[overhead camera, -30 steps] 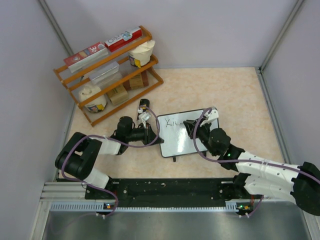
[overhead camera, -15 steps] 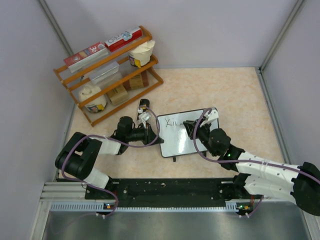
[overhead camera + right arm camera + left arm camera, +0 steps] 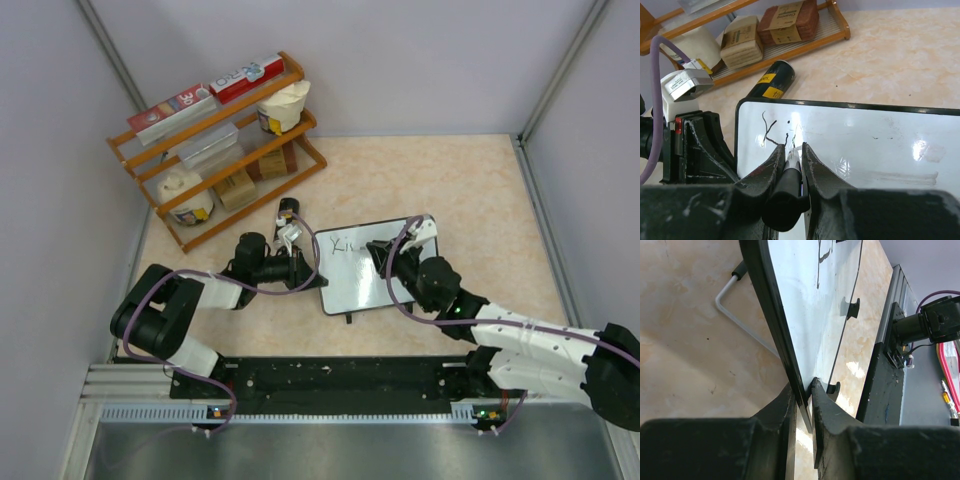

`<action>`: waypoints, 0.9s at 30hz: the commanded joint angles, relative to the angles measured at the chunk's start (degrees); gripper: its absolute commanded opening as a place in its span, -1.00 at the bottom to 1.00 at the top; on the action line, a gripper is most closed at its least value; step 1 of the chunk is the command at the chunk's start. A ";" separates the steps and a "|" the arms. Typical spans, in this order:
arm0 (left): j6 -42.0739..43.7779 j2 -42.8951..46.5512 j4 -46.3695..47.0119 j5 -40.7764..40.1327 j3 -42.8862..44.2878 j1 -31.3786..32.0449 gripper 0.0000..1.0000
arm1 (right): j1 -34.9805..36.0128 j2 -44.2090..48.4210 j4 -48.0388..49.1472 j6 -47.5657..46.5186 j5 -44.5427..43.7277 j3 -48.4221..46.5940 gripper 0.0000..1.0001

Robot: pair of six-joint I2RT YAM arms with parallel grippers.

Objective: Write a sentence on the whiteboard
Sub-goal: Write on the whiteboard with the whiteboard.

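Top view: sentence (image 3: 347, 243) small, we can make out "i" as second letter but cannot read first letter for sure; right gripper (image 3: 386, 256) and its arm cover part of whiteboard (image 3: 360, 287)

Left wrist view: board runs off top edge, black stroke cut there; fingers of left gripper (image 3: 804, 390) hide frame edge they clamp

Right wrist view: board cut by right edge, near part hidden behind fingers; marker (image 3: 789, 180) body mostly buried between them; we cannot read labels on dark can (image 3: 771, 82) or packets (image 3: 742, 40) on rack (image 3: 805, 47)
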State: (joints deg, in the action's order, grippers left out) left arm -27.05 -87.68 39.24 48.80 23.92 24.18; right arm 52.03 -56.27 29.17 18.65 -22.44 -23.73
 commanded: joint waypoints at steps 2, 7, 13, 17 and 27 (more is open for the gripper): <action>4.02 -1.71 -4.62 -2.04 -0.28 1.39 -1.00 | 0.62 -0.86 1.07 -0.90 -3.05 -2.73 -1.00; 4.11 -1.71 -4.70 -2.04 -0.28 1.48 -1.00 | 0.35 -1.21 2.03 -1.25 -3.41 -3.08 -1.00; 4.02 -1.62 -4.79 -2.13 -0.28 1.48 -1.00 | -0.17 -1.56 2.65 -0.99 -2.79 -3.52 -1.00; 4.11 -1.71 -4.70 -2.13 -0.28 1.57 -1.00 | -0.53 -1.65 3.00 -0.64 -3.23 -3.78 -1.00; 4.20 -1.79 -4.88 -2.21 -0.19 1.57 -1.00 | -1.84 -2.00 3.96 0.51 -0.77 -4.49 -1.00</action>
State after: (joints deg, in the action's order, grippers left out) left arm -26.89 -87.68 39.00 48.62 24.16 24.47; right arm 50.85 -57.80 30.76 19.09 -23.42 -25.30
